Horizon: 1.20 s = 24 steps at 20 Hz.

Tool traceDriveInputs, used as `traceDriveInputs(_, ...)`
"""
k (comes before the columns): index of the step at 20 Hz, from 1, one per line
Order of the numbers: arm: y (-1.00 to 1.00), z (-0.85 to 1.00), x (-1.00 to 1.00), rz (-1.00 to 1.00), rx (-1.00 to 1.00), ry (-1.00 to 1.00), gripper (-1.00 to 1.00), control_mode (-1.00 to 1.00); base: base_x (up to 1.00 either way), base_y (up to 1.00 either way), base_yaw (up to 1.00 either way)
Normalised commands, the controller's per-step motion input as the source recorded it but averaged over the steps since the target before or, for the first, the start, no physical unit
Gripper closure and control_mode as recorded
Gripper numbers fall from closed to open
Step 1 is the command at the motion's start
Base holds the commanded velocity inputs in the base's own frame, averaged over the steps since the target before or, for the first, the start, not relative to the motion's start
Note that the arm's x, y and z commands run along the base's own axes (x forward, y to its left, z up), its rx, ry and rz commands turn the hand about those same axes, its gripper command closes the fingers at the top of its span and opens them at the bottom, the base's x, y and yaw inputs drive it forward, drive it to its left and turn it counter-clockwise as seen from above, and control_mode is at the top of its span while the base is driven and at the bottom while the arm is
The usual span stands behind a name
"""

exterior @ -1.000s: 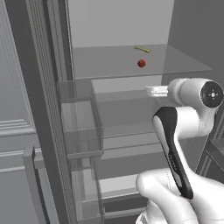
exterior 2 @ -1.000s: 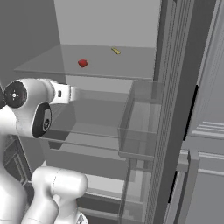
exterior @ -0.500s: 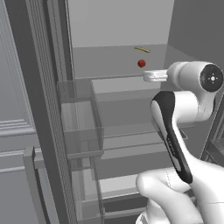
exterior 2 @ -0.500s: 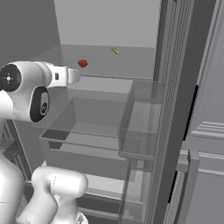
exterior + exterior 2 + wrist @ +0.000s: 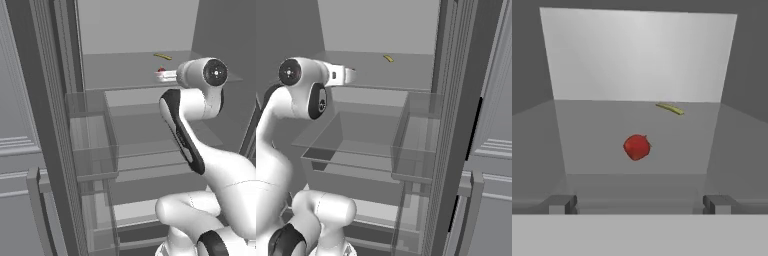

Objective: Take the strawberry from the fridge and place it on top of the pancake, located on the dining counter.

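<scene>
The fridge (image 5: 125, 30) stands open with its pale inside facing me. On its upper glass shelf (image 5: 602, 130) lies the strawberry (image 5: 636, 147), small, red and roundish. In the left base view the strawberry (image 5: 161, 69) peeks out just behind my hand. My gripper (image 5: 639, 204) is open at shelf height, a short way in front of the fruit, with nothing between its fingertips (image 5: 562, 204). The gripper (image 5: 162, 76) points into the fridge, and in the right base view the gripper (image 5: 351, 75) covers the fruit. The pancake and the dining counter are out of view.
A thin yellowish item (image 5: 670, 108) lies farther back on the same shelf, to the right of the strawberry. Clear door bins (image 5: 92, 150) hang on the open door at the left. Another bin (image 5: 416, 140) is at the right. Lower glass shelves (image 5: 145, 125) sit under my arm.
My arm has risen from below the upper shelf to shelf height, and the open gripper has moved in toward the strawberry. The strawberry has not moved.
</scene>
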Motion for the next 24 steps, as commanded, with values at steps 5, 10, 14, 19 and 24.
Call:
traceDriveInputs(5,-0.02,0.12,0.87,0.0,0.04,0.04,-1.0,-1.0,0.0,0.0,0.0)
traceDriveInputs(10,0.0,0.0,0.53,0.01,0.01,0.08,-1.0,-1.0,0.0,0.0,0.0)
traceDriveInputs(14,0.0,-0.19,0.18,0.0,0.0,0.02,-1.0,-1.0,0.0,0.0,0.0)
traceDriveInputs(19,0.0,-0.28,0.3,0.0,0.0,0.23,-1.0,-1.0,0.0,0.0,0.0)
traceDriveInputs(24,-0.01,-0.15,0.24,0.0,0.0,0.17,-1.0,-1.0,0.0,0.0,0.0)
